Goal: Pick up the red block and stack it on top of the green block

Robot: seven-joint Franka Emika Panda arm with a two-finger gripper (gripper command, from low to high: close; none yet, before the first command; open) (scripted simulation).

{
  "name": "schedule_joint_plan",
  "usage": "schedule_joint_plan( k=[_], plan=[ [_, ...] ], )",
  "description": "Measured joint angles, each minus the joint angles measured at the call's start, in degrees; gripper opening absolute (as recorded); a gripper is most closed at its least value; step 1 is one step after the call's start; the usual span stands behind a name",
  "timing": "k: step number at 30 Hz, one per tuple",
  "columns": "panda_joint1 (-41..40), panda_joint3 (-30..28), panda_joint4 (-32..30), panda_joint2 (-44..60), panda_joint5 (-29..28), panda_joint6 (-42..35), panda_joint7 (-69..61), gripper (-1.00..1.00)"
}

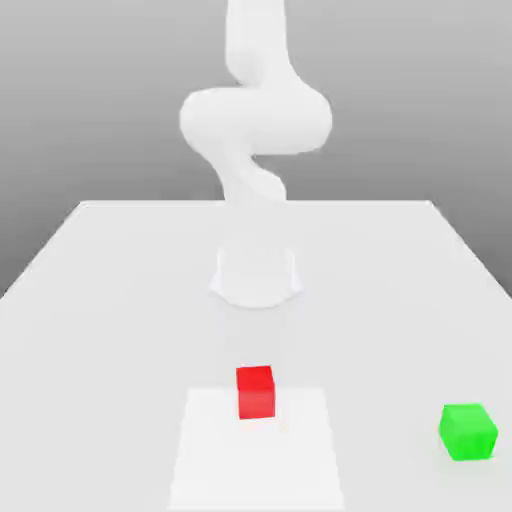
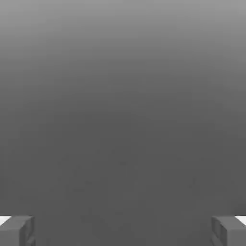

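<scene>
In the hand view, two grey, square-edged fingertips point(image 2: 17, 230) sit at opposite corners with plain grey emptiness between them, so the jaws stand wide apart and hold nothing. In the exterior view, the green block point(image 1: 468, 431), a smooth matte cube, lies nearest, toward the exterior view's right on the pale flat bench point(image 1: 100, 300). The red block point(image 1: 255, 391), an equally plain cube, rests on a lighter square patch point(image 1: 257, 460) near the middle, well apart from the green one. Behind them the white, rounded arm point(image 1: 255, 120) rises from its round base point(image 1: 256, 274).
</scene>
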Motion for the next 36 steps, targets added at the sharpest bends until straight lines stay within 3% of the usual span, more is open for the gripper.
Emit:
schedule_joint_plan(
  k=[17, 23, 24, 31, 36],
  plan=[
    [1.4, -1.8, -30.0, 34.0, -0.5, 25.8, -5.6, 0.0],
    [1.2, -1.0, -30.3, 49.7, 1.5, 38.6, -7.4, 0.0],
    [0.8, -0.7, -30.0, 51.8, 1.5, 40.4, -7.4, -1.0],
    [0.5, -0.4, -29.9, 52.3, 1.3, 40.8, -7.3, -1.0],
    [0.4, -0.6, -31.2, 43.4, 0.2, 33.2, -6.5, -1.0]
  ],
)
